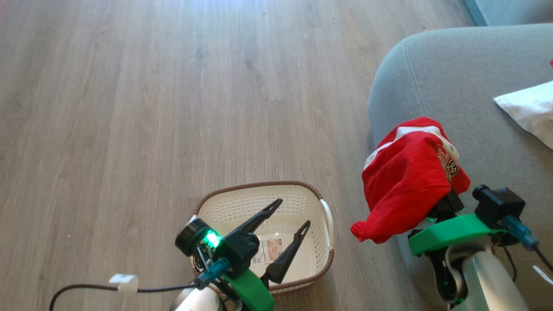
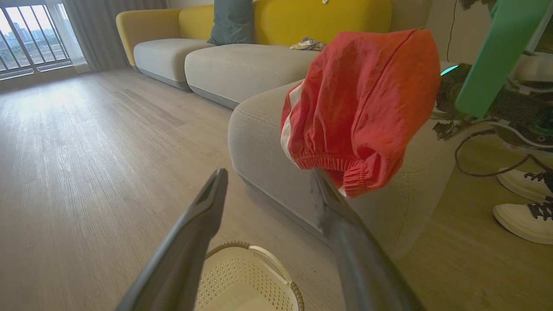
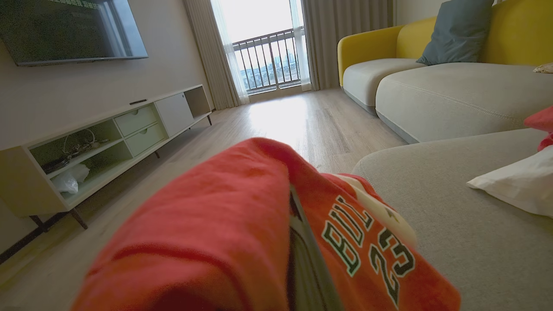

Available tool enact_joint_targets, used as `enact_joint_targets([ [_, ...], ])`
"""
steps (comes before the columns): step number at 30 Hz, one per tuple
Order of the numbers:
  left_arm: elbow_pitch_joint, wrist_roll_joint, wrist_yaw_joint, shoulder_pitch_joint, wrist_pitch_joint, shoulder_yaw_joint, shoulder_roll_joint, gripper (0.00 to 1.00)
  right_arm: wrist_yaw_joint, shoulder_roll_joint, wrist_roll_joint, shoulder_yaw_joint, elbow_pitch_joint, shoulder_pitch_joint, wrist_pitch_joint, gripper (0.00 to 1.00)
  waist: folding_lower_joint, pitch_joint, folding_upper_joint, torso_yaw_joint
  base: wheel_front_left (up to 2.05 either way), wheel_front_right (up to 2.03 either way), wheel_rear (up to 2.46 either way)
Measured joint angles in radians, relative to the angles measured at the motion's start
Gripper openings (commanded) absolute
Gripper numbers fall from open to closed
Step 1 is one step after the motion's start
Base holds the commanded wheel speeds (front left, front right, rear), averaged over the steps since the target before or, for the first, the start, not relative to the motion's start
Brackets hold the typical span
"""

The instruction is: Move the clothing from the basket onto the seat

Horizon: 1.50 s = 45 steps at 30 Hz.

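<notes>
Red garment point(image 1: 406, 185), white stripe along one side (lettering and a 23 show on the right wrist camera), is bunched over my right gripper point(image 1: 446, 204). It hangs off the gripper at the rounded edge of the grey seat point(image 1: 475, 86), well off the floor. The cloth buries the fingers, so I can only say they look pinched together on it: one narrow dark strip shows between the folds. Further onto the seat lies the other garment point(image 1: 529, 108), its white half flat on the cushion with a sliver of red behind. My left gripper point(image 1: 293, 212) hovers over the basket point(image 1: 259, 185) on the wood floor point(image 1: 129, 108), its two fingers spread wide with nothing between them. The basket's floor label point(image 1: 270, 250) sits in plain sight.
</notes>
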Motion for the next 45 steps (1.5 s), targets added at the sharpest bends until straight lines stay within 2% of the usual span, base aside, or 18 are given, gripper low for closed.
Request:
enact_joint_targets([
  [20,-0.019,0.006,0.000,-0.004,0.000,0.003,0.000,1.00,0.000,0.002,-0.015,-0.045,-0.052,0.000,0.000,0.00,0.0000,0.024,0.0000,-0.113,0.00,0.00,0.00],
  [35,-0.049,0.016,0.000,-0.038,0.000,0.003,0.006,1.00,0.000,0.004,-0.020,-0.074,-0.112,-0.004,0.000,0.00,0.0000,0.089,0.0000,-0.296,0.00,0.00,0.00],
  [45,-0.049,0.016,0.000,-0.055,0.000,-0.005,0.034,1.00,0.000,0.008,0.012,-0.078,-0.132,-0.004,0.000,0.00,0.0000,0.140,0.0000,-0.435,0.00,0.00,0.00],
])
